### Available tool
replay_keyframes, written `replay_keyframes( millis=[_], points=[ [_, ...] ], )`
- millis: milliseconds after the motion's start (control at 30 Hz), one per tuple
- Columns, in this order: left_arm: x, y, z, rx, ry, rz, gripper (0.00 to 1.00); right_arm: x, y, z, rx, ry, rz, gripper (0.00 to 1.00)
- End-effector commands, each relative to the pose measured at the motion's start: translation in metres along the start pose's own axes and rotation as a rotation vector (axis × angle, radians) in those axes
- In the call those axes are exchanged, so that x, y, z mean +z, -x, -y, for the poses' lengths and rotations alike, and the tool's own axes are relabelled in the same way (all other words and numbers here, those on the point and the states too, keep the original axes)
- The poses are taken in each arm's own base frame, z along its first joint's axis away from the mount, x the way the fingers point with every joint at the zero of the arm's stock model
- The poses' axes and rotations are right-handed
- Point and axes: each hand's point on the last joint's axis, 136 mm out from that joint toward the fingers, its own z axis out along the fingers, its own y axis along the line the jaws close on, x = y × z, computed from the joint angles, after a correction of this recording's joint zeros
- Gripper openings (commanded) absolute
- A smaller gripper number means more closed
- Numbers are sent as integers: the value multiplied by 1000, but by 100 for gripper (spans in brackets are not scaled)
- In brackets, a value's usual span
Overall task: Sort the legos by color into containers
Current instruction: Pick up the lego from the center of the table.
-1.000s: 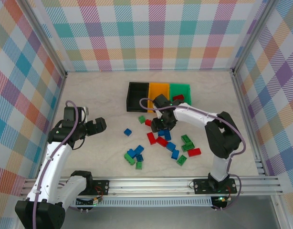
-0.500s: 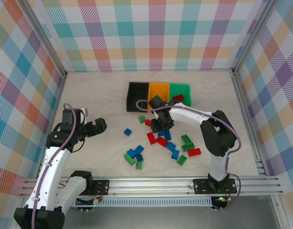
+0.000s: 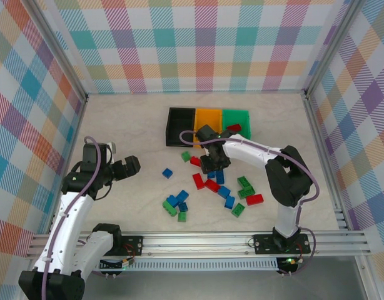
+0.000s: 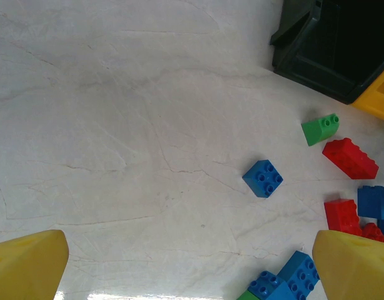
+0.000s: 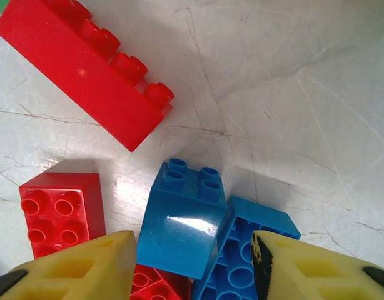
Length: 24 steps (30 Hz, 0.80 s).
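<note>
Barely shifted since a second ago, with the right gripper [image 3: 215, 165] low among the legos [image 3: 212, 185] scattered just in front of the containers [image 3: 207, 119]. Straddles a tilted blue brick [image 5: 179, 228] with yellow fingers [image 5: 73, 269] apart, not clamped on it. Leans against an upturned blue brick [image 5: 245, 250], near a long red brick [image 5: 85, 69] and a square red brick [image 5: 54, 212]. Hovers well off to the left with the left gripper [image 3: 127, 166], fingers [image 4: 26, 262] spread wide over the table [image 4: 117, 125]

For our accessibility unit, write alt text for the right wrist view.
The right hand hangs open, its yellow fingers either side of a blue square lego on the white table. An upturned blue lego touches it; a long red lego and a square red lego lie nearby.
</note>
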Motion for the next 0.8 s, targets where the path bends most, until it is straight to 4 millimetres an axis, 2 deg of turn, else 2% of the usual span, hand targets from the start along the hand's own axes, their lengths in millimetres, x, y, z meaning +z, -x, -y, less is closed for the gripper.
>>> replay_keyframes(
  millis=[0, 333, 400, 467, 500, 600, 767],
  points=[
    [-6, -2, 1, 6, 1, 2, 100, -2, -1, 2, 5, -9, -15, 53],
    [2, -3, 3, -1, -12, -19, 100, 27, -4, -12, 23, 39, -74, 51],
    [2, -3, 3, 0, -11, -16, 100, 30, -5, -13, 19, 36, -80, 47],
    [2, -3, 2, -3, -11, -16, 100, 31, -5, -12, 20, 37, -82, 36],
    [2, -3, 3, -1, -11, -16, 100, 30, -4, -13, 17, 36, -79, 32],
    [3, -4, 2, -3, -10, -17, 100, 24, 2, -11, 8, 25, -60, 30],
    [4, -4, 3, -4, -17, -21, 100, -4, 26, -9, -6, 17, 20, 28]
  ],
)
